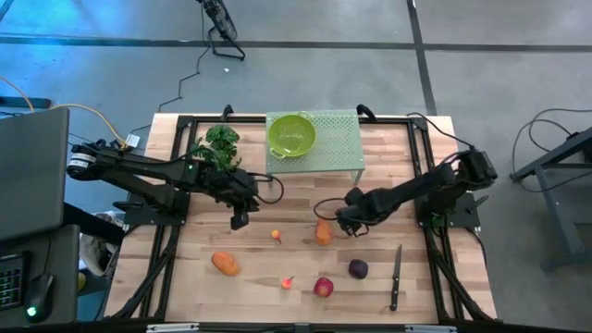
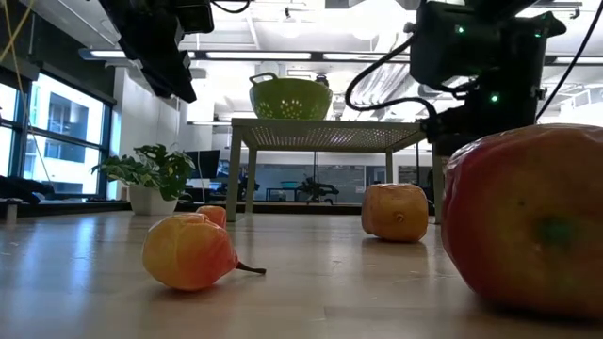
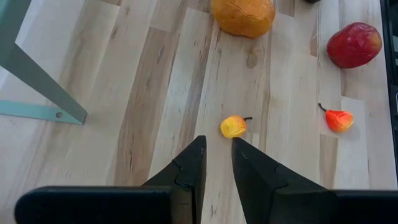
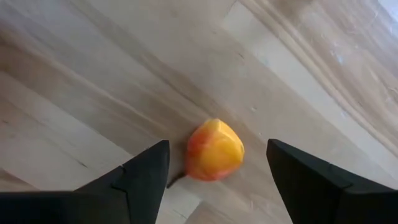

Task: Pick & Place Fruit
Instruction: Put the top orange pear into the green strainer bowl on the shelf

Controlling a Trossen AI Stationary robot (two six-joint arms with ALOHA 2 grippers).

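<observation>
Fruit-picking on the wooden table (image 1: 185, 277) is at the reach-and-grasp step, with every piece on the boards and none lifted. Read from overhead, the right gripper (image 1: 340, 225) hangs near the table's centre, its pincer spread wide and empty. An orange oblong fruit (image 1: 323, 232) lies just beside it at 8 o'clock. The right wrist camera shows an orange-yellow piece (image 4: 214, 149) resting on the wood between the open fingers (image 4: 140, 177); it is a different, smaller fruit.

The left gripper (image 1: 239, 222) waits at 9 o'clock of centre, fingers (image 3: 189, 168) parted only narrowly and holding nothing. A small yellow fruit (image 3: 233, 126) sits just ahead of it.

A second orange piece (image 1: 225, 264) lies toward 7 o'clock, a red apple (image 1: 323, 287) at 6 o'clock and a dark plum (image 1: 358, 268) at 5 o'clock.

The next move likely calls for the right arm to lower, centre the fruit squarely and close gently, since its rounded shape could roll. The green colander (image 1: 291, 134) at 12 o'clock looks the probable destination.
</observation>
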